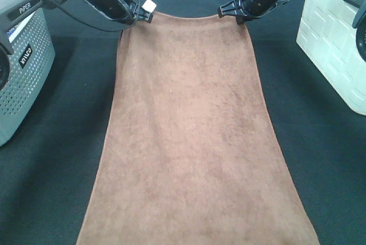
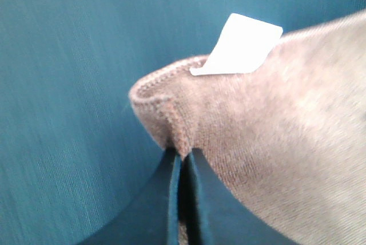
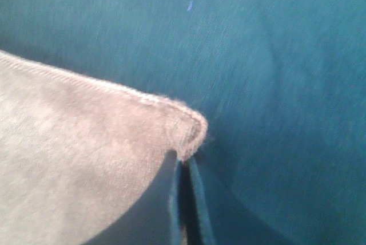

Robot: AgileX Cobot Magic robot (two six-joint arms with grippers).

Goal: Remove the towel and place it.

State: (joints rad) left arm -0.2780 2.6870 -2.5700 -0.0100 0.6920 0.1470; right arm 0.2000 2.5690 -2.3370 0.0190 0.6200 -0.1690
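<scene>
both grippers (image 1: pixel 143 16) (image 1: pixel 229 11) pinch towel (image 1: pixel 191 142) corners, seemingly between grey basket (image 1: pixel 23 79) and white bin (image 1: pixel 334 44).

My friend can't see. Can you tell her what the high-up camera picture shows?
Two robot grippers, left and right, each pinch a far corner of a big brown towel spread over a dark table. A grey basket stands left, a white box right.

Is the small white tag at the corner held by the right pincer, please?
No, the small white tag sits by the left pincer, on the brown plush towel.
</scene>
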